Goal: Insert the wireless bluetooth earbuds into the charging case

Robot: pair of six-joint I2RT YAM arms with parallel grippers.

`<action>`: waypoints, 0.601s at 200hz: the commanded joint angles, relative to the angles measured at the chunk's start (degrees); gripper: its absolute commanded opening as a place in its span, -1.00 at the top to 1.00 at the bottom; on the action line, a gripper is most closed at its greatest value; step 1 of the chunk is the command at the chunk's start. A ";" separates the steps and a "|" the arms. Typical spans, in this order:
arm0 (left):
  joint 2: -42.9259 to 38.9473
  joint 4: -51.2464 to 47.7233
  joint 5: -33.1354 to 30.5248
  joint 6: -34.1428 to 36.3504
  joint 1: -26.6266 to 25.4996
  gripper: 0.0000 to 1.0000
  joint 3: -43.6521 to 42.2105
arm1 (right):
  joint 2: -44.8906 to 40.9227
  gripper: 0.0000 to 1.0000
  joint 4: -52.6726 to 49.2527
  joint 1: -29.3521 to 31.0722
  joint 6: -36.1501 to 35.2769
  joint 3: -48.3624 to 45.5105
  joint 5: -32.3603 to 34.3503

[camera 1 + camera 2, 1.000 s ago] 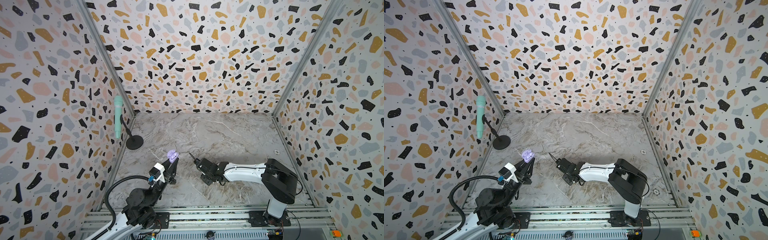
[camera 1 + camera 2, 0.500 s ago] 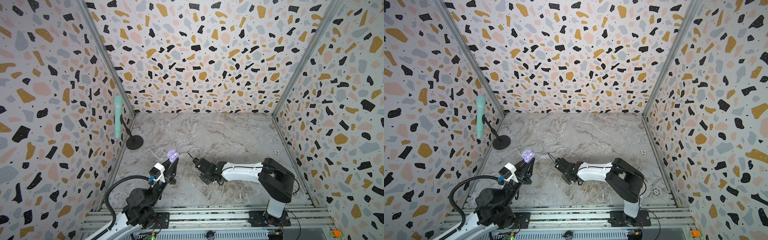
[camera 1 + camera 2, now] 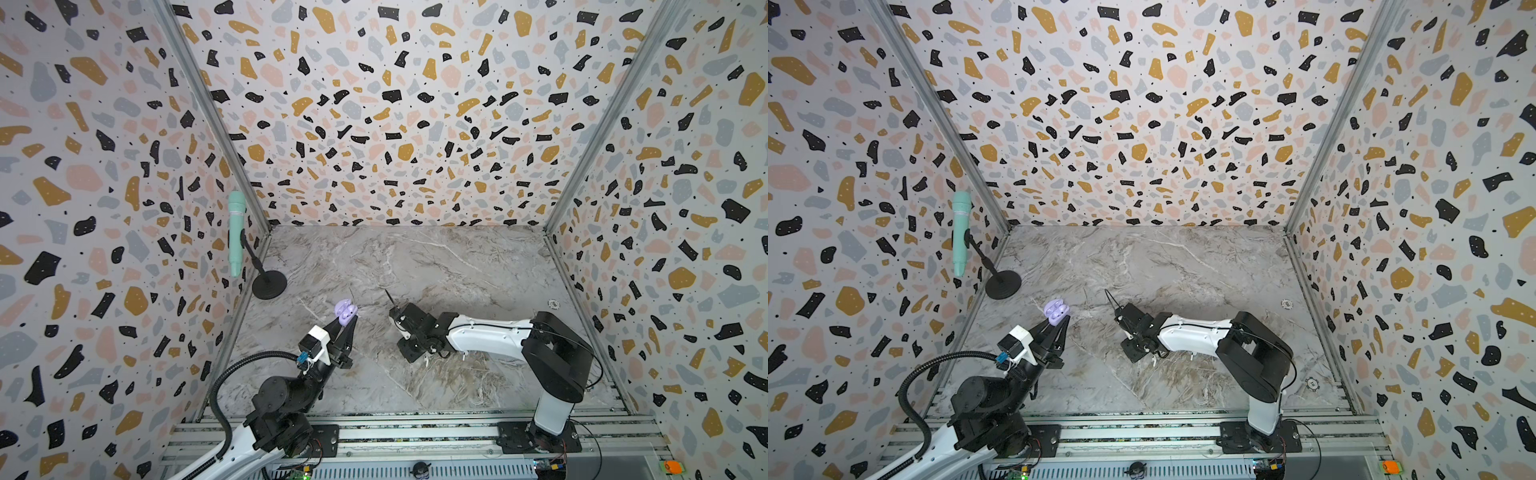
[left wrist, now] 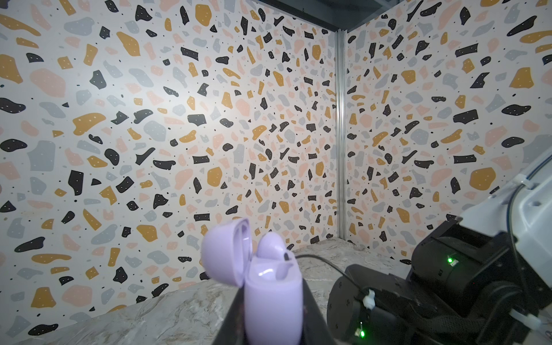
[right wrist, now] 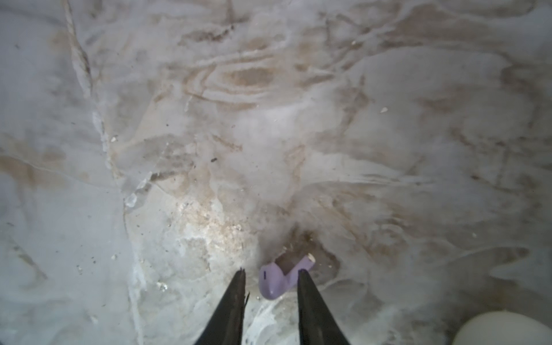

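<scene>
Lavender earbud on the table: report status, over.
Left claw shut on open lavender case, one bud seated. Right claw open, straddling loose lavender earbud on marble. White rounded object off to side, not blocking.

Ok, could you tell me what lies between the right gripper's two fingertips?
A lavender earbud lies on the marble table between the parted fingertips of the right gripper, closer to one; the right wrist view shows it.

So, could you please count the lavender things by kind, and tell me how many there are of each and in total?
Lavender charging case: 1, with its lid open
Lavender earbuds: 2, one seated in the case and one lying on the table
Total: 3
</scene>
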 commanded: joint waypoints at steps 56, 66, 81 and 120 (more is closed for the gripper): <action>-1.01 1.78 0.41 0.65 -0.33 1.00 -0.40 | -3.72 0.24 2.55 -1.62 -4.18 -2.31 -4.63; -1.04 1.65 0.45 0.62 -0.38 1.00 -0.40 | -3.39 0.24 2.42 -1.61 -4.11 -2.03 -4.29; -1.04 1.60 0.42 0.74 -0.32 1.00 -0.40 | -2.58 0.29 0.95 -1.64 -3.14 -1.03 -3.00; -1.22 1.51 0.45 0.95 -0.33 1.00 -0.40 | -1.61 0.43 -0.72 -1.52 1.88 -0.86 -4.18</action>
